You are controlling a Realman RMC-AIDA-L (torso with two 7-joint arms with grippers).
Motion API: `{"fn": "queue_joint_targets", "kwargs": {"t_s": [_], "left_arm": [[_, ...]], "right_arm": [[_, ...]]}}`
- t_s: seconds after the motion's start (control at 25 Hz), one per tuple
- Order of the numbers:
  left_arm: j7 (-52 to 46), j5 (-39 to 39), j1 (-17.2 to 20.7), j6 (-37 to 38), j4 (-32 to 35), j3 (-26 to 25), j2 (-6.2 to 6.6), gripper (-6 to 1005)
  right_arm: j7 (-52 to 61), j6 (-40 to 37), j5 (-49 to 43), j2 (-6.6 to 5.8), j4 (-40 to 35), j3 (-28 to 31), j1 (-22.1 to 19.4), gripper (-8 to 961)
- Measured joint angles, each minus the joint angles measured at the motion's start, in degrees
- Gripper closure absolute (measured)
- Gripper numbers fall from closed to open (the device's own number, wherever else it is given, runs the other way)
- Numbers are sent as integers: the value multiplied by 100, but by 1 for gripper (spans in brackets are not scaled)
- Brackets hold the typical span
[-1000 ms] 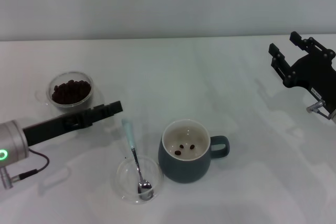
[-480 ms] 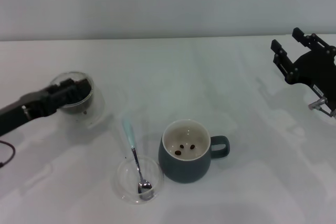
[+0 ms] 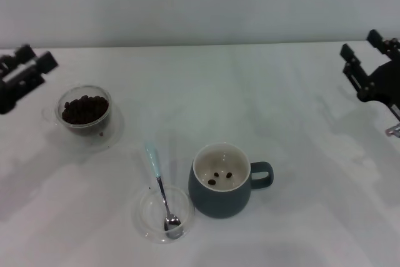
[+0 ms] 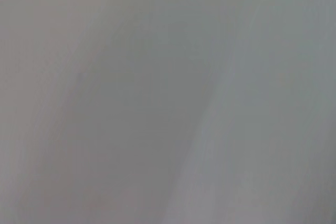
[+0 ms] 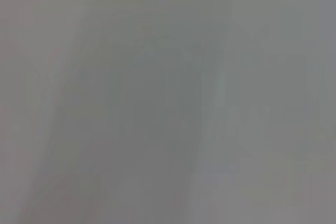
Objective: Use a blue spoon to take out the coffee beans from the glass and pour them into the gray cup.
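Spoon [image 3: 161, 187] w/ mug [image 3: 220, 181] just beside

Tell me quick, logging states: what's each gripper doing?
Left gripper: open, holding nothing, by the table's left edge.
Right gripper: open, holding nothing, at the right edge.

I can read no text, label, brand, number or sign on anything in front of me right now.

Left gripper [image 3: 28, 65] raised at my far left, jaws apart, empty; right gripper [image 3: 365, 54] same, far right.
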Motion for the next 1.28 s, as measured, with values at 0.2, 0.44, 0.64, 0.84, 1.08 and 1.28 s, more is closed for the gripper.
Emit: {"fn": "queue_joint_targets", "kwargs": {"t_s": [0.2, 0.44, 0.64, 0.84, 1.08, 1.28], "left_arm": [[706, -686, 214, 206, 3, -105, -13, 283], [1289, -1399, 523, 328, 9, -112, -20, 286], [1476, -1909, 743, 355, 12, -124, -11, 286], [1710, -2005, 796, 366, -51, -127, -23, 285], [2016, -2114, 855, 371, -135, -131, -33, 284], [2326, -2347, 810, 404, -280, -131, -31, 285]], "right_arm": [[-7, -369, -1, -17, 41, 173, -191, 421], [-20, -722, -23, -30, 63, 538, -459, 421], [-24, -940, -39, -92, 74, 891, -684, 421], [-27, -967, -40, -209, 78, 917, -753, 421], [-45, -969, -32, -271, 143, 1178, -751, 421], [-42, -1096, -26, -258, 141, 1377, -775, 421]]}}
